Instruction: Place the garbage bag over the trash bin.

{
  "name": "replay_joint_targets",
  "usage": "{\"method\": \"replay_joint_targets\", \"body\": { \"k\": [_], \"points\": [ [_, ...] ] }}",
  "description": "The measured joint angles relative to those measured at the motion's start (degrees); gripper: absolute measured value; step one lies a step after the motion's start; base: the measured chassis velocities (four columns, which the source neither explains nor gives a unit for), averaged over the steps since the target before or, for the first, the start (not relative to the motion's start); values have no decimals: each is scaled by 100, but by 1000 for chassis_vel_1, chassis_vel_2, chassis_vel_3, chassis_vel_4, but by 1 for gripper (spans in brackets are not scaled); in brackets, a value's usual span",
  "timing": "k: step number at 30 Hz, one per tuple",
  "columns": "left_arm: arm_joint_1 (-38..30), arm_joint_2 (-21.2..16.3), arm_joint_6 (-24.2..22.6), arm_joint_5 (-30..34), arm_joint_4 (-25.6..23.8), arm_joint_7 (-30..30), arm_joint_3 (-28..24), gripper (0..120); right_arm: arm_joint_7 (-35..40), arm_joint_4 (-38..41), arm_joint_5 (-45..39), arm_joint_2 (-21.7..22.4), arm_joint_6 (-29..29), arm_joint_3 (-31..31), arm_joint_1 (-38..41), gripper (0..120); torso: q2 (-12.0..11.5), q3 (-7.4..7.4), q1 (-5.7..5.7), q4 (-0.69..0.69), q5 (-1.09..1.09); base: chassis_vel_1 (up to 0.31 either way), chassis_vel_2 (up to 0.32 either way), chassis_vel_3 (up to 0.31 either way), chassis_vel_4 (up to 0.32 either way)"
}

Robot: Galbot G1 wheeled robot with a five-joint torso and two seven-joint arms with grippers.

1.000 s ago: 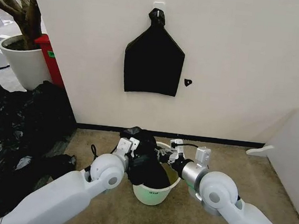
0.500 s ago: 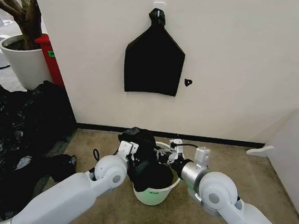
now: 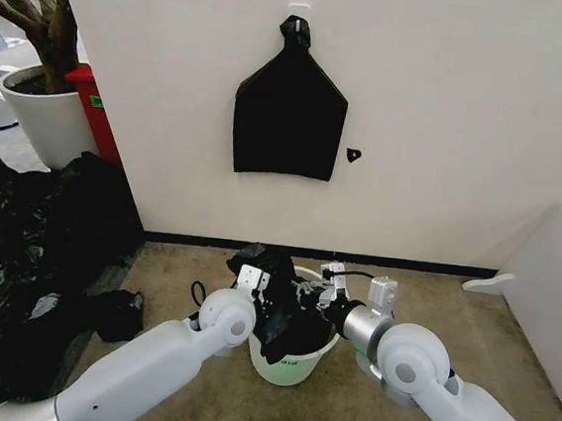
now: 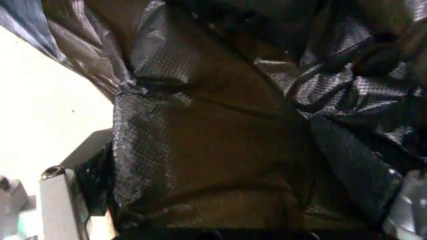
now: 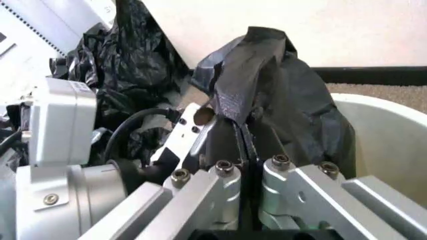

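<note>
Garbage bag sits bunched over the left side of your trash bin, part of it drooping inside. Your right gripper has its fingers clenched on a fold of the plastic above the rim. Your left gripper is open and not gripping the bag.
</note>
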State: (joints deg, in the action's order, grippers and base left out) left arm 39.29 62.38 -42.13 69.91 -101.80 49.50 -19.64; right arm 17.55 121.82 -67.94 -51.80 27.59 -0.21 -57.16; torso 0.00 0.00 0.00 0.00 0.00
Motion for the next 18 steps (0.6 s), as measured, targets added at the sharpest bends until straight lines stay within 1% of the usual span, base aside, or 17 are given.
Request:
{"method": "replay_joint_targets", "body": {
  "k": [6,9,16,18],
  "points": [
    [-4,7,0,-24,35,76,1,100,70,-18,-46,-108,5,-170,133,0,0,0,0,0,0,0,0,0,0],
    [-4,-12,-1,-44,18,82,2,100,87,-47,-51,-141,5,-219,176,0,0,0,0,1,-1,0,0,0,0],
    [37,-56,-1,-212,31,69,-2,95,96,-88,-33,-162,6,-281,180,0,0,0,0,1,-1,0,0,0,0],
    [42,-32,-1,-233,86,62,-11,90,103,-88,-28,-163,7,-280,164,0,0,0,0,1,-1,0,0,0,0]
  ]
}}
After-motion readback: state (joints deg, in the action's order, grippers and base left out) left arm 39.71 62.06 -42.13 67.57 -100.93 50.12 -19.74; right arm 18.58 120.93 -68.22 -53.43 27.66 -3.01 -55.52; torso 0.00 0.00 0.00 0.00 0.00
